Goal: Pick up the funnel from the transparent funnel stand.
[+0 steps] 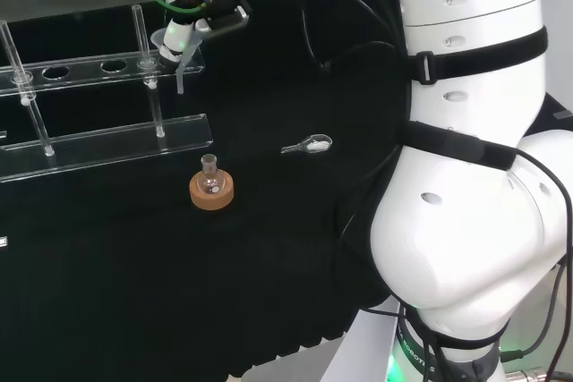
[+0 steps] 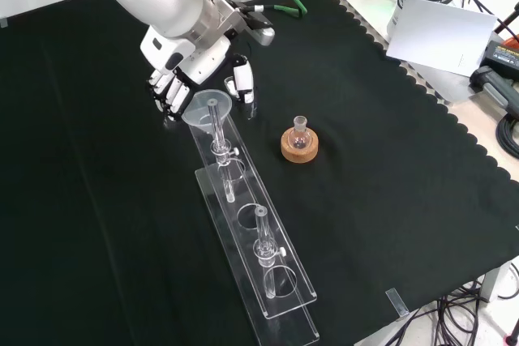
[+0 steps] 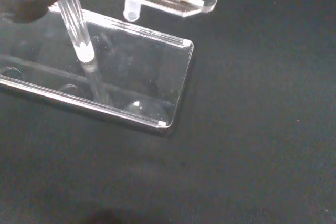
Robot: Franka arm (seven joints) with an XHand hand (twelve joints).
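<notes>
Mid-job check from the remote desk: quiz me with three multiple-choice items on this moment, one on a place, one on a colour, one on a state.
1. In the front view, where is the funnel?
A. lying on the cloth
B. in the end hole of the clear stand nearest the hand
C. in the small flask

2. What colour is the ring under the small flask?
A. red
B. blue
C. cork brown

3. What is the state of the funnel?
A. seated upright in the stand
B. tipped over
C. lifted well above the stand

Answers: 1 B, its cone sits at the rack end by the hand. 2 C, both fixed views show a tan cork ring. 3 A, its stem hangs down through the rack's top plate.
</notes>
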